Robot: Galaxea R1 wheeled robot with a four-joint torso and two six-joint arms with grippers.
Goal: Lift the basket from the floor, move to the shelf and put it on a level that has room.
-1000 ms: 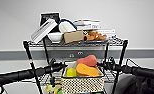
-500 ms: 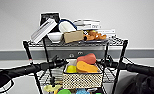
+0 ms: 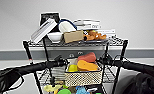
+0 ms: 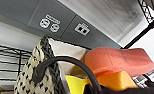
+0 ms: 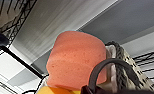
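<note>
Basket, small rectangular cream-white woven (image 3: 83, 77), holding orange, yellow and salmon-red soft sponge-like items (image 3: 86, 65), sits between my two arms at the second tier from the top (image 3: 108, 75) of the black-posted wire shelf (image 3: 75, 44). I cannot tell whether it rests on that tier's grid. Left gripper (image 3: 60, 61) is at the basket's left end, right gripper (image 3: 104, 60) at its right end; the fingers of both are clamped on the basket. Left wrist view: basket's dark braided rim (image 4: 51, 67) and a dark loop handle (image 4: 68, 62) close up. Top tier carries books (image 3: 44, 30), a white bowl (image 3: 54, 36), a brown cardboard box (image 3: 73, 36). Colourful toys (image 3: 65, 89) on the tier below.
</note>
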